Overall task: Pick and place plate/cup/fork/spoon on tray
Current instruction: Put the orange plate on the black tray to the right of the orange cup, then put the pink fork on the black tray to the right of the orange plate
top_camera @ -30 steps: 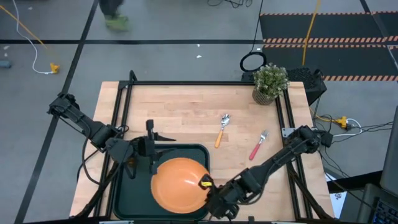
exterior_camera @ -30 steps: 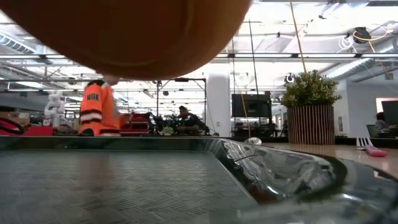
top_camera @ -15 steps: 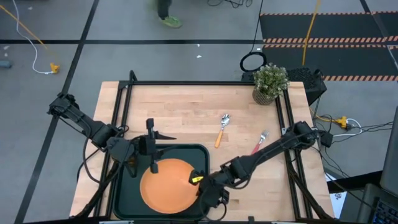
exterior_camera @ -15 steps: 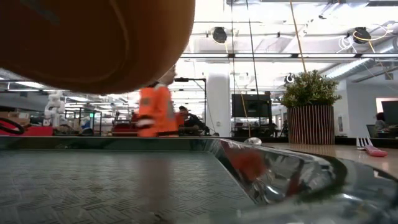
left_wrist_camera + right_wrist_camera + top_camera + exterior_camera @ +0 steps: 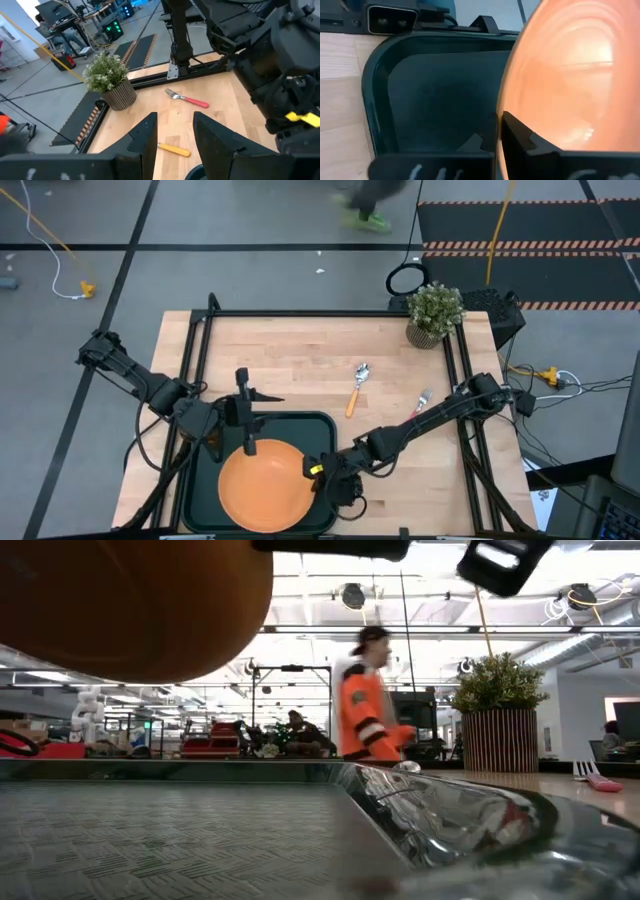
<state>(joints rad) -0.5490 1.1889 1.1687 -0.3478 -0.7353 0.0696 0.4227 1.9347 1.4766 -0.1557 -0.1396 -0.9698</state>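
The orange plate (image 5: 262, 482) hangs over the dark tray (image 5: 200, 498), and the low view shows its underside (image 5: 120, 600) clear of the tray floor (image 5: 150, 840). My right gripper (image 5: 316, 472) is shut on the plate's right rim. My left gripper (image 5: 175, 135) is open and empty over the tray's far edge (image 5: 255, 420). The spoon (image 5: 355, 388) and the fork (image 5: 421, 402) lie flat on the wood to the right of the tray, the fork partly under my right arm. A small amber patch (image 5: 211, 442) shows under my left arm; I cannot tell if it is the cup. My right gripper pinches the plate's rim (image 5: 498, 117) on its right side between its two fingers, one finger (image 5: 520, 136) on each face. The fingers come slanting down from the table's right side. The plate is lifted clear of the tray, close to level.
A potted plant (image 5: 435, 312) stands at the table's far right corner. Black frame rails (image 5: 300, 313) run along the table's edges. Bare wood lies between the tray and the plant. A person in an orange jacket (image 5: 365, 700) walks in the room behind.
My right gripper has carried the plate toward the table's left edge, from the tray's right part to over its middle. The plate has stayed clear of the tray. A person has walked across the room behind the table.
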